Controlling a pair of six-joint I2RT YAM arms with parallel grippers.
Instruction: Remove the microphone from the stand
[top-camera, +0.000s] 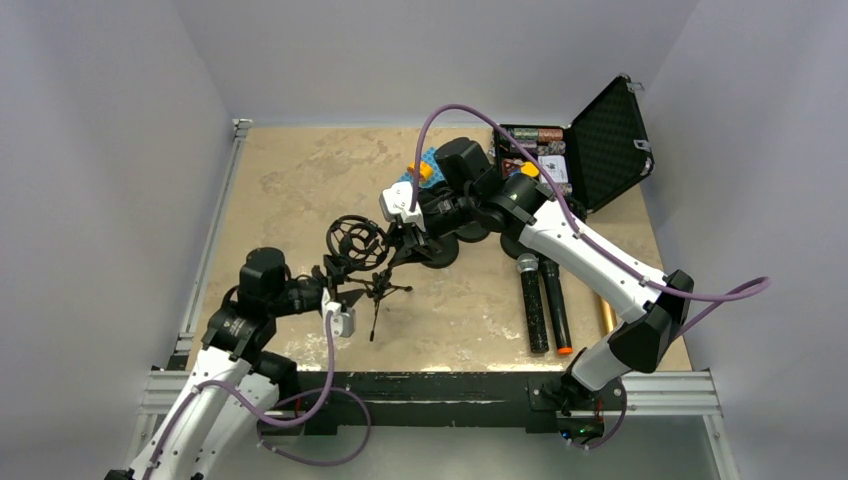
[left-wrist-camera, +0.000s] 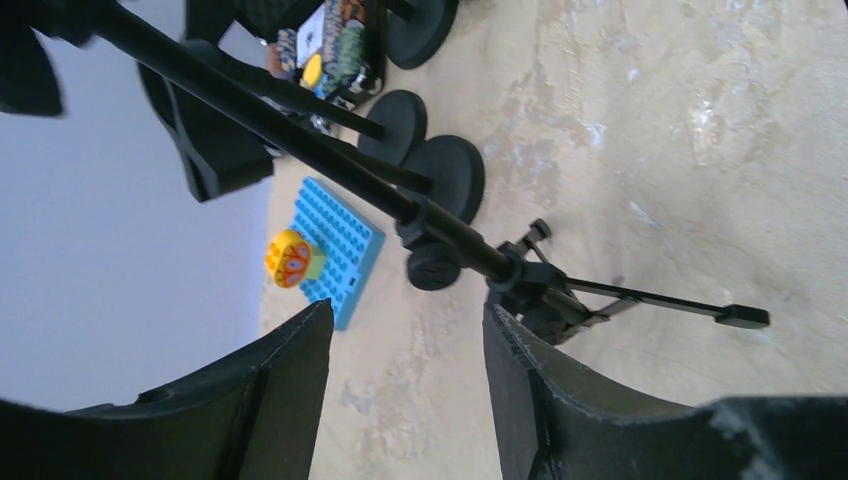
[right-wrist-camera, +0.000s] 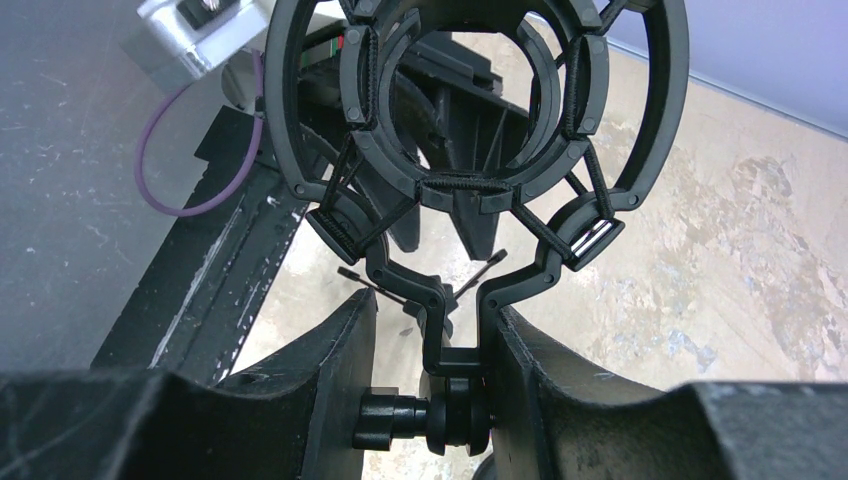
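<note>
Right gripper (right-wrist-camera: 435, 310) is clamping the mount (right-wrist-camera: 470, 190) at its neck. Left gripper (left-wrist-camera: 408, 320) is hanging apart, empty, at 9 o'clock of the stand (left-wrist-camera: 300, 150). The mount is looking empty, with two microphones (top-camera: 533, 305) lying at 3 o'clock. Likely risk: pulling tips the unbraced stand.

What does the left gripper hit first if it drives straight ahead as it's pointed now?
Likely the black metal tripod microphone stand: its slanted pole crosses right ahead of the left gripper, fingers open, near the round clamp knob. Nothing nearer shows. Depth is unclear, so it might pass beside it.
</note>
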